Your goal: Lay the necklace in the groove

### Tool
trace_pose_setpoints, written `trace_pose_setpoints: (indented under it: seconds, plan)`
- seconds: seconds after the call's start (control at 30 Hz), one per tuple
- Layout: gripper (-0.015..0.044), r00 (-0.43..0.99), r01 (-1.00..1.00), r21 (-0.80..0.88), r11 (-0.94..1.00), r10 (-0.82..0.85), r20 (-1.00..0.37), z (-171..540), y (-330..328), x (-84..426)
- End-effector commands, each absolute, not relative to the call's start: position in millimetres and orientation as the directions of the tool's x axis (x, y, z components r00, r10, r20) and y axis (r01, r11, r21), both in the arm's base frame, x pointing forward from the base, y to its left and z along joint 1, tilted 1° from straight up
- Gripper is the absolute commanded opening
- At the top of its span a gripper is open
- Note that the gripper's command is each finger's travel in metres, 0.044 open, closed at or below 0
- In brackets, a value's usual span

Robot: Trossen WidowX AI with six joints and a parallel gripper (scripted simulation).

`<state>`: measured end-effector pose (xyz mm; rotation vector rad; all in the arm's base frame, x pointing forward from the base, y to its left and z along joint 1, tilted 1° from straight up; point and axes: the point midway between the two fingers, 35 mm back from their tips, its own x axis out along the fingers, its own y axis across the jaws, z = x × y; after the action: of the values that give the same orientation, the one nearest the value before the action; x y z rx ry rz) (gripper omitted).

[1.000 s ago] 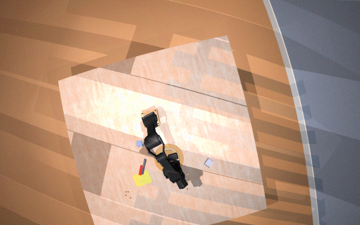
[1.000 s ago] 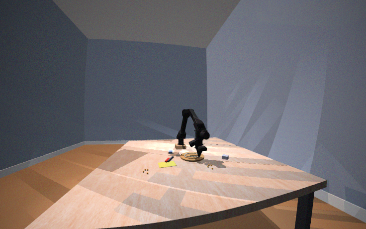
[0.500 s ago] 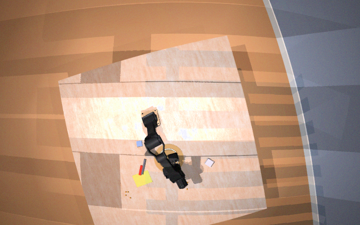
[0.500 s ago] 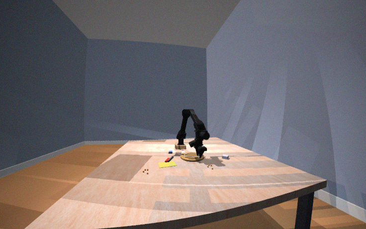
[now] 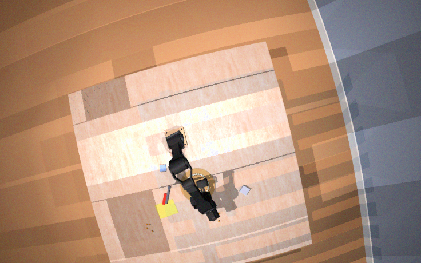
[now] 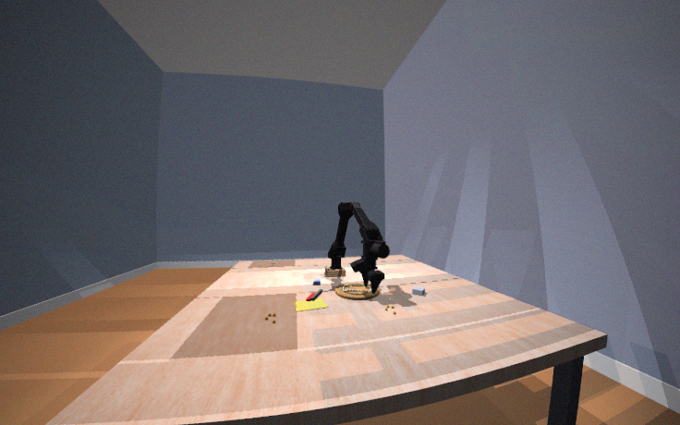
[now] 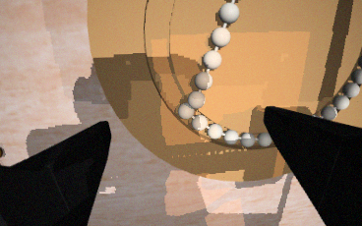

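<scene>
The pearl bead necklace [image 5: 198, 174] [image 6: 355, 289] [image 7: 220, 36] lies on the round bead board [image 5: 185, 192] [image 6: 356, 294] [image 7: 123, 98]. In the wrist view its lower and right beads follow the curve of the groove. At the lower left the strand bends sharply and runs up inside the groove, leaving the groove's left stretch bare. My gripper [image 6: 370, 289] [image 7: 188, 121] is wide open and empty, low over the board's edge. The bend lies between and beyond the fingertips. The right finger hides some lower beads. The arm hides part of board and necklace in the top view.
A blue cube [image 5: 163, 167] [image 6: 316, 282] is near the arm's base. A red piece [image 5: 165, 198] and a dark grey bar [image 5: 168, 195] lie by a yellow sheet [image 5: 167, 209] [image 6: 310, 305]. A pale block [image 5: 245, 190] [image 6: 418, 290] stands right of the board. Small orange balls lie in two groups.
</scene>
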<state>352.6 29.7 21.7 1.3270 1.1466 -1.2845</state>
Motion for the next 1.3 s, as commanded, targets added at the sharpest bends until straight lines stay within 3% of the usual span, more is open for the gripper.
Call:
trace_pose_setpoints:
  seconds: [0.0,0.23,0.3,0.43,0.63,0.87,1.27]
  plan:
    - [0.044,0.015,0.991,0.012,-0.134,0.021,-1.0,22,30,352]
    - [0.044,0.015,0.991,0.012,-0.134,0.021,-1.0,22,30,352]
    - [0.0387,0.015,0.997,0.013,-0.076,0.021,-1.0,23,27,351]
    - [0.0282,0.015,0.965,0.019,0.26,0.019,-1.0,27,12,346]
    - [0.0125,0.014,0.701,0.022,0.713,0.017,-1.0,34,-11,337]
    - [0.012,0.013,0.157,0.017,0.987,0.015,-1.0,42,-36,324]
    - [0.012,0.012,-0.458,0.007,0.889,0.013,-1.0,49,-62,308]
